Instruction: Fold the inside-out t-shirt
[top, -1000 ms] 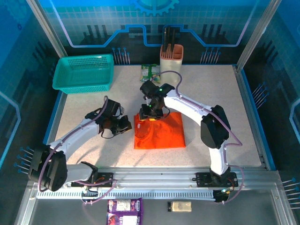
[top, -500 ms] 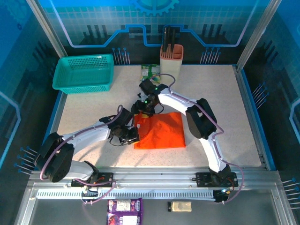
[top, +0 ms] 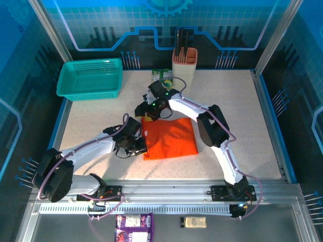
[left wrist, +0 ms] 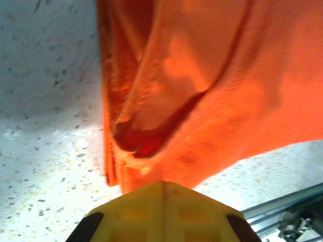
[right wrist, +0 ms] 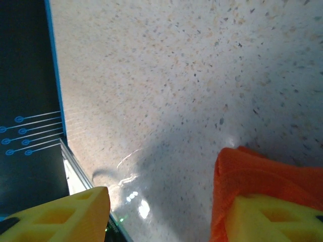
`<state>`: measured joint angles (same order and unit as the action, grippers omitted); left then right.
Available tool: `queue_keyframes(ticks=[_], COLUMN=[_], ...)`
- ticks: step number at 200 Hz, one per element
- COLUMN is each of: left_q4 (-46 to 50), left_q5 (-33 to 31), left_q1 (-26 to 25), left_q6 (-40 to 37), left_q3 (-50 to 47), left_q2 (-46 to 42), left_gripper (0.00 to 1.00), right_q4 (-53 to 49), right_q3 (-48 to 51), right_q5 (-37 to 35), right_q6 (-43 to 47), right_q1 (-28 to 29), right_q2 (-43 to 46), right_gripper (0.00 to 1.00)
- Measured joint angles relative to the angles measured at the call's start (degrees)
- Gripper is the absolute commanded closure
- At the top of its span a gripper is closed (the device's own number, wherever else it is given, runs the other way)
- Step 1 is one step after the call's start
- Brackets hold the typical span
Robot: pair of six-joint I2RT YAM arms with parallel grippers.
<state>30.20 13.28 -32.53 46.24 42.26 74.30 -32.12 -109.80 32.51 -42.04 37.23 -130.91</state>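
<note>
The inside-out t-shirt lies folded into a rough orange rectangle in the middle of the table. My left gripper is at its near left edge, jaws shut. In the left wrist view the joined yellow fingertips touch the hem of the wrinkled orange cloth, with no cloth seen between them. My right gripper hovers at the shirt's far left corner, open. The right wrist view shows its fingers wide apart over bare table, with a corner of the shirt against the right finger.
A teal mesh basket stands at the back left. A beige holder and a green packet sit at the back middle. Purple packets and a small beige item lie below the front rail.
My right gripper has opened and drawn back and left off the shirt's far left corner. My left gripper, still shut, has moved toward the front along the shirt's left edge.
</note>
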Motion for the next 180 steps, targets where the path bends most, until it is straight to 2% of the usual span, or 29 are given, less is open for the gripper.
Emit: queue_keyframes(ticks=[34, 58, 96, 133, 180], left_q4=[0.0, -0.7, -2.2, -5.3, -6.9], left_q5=[0.0, 0.0, -0.1, -0.1, 0.2], left_q1=[-1.0, -2.6, -2.9, -2.9, -2.6], left_q6=[0.0, 0.0, 0.0, 0.4, 0.4], left_q3=[4.5, 6.0, 4.4, -1.6, -3.0], left_q2=[0.2, 3.3, 8.0, 10.8, 10.4], left_gripper=[0.98, 0.98, 0.99, 0.99, 0.99], right_q4=[-1.5, -2.1, -4.1, -4.3, -4.8], right_q3=[6.9, 10.9, 15.2, 15.3, 15.1], right_q5=[-0.7, -0.8, -0.9, -1.2, -3.5], right_q6=[3.5, 5.6, 8.5, 10.2, 11.1], right_q1=[-5.1, -9.1, -11.9, -13.7, -15.8], right_q2=[9.7, 12.6, 12.2, 7.6, 3.1], right_gripper=[0.39, 0.39, 0.4, 0.4, 0.41])
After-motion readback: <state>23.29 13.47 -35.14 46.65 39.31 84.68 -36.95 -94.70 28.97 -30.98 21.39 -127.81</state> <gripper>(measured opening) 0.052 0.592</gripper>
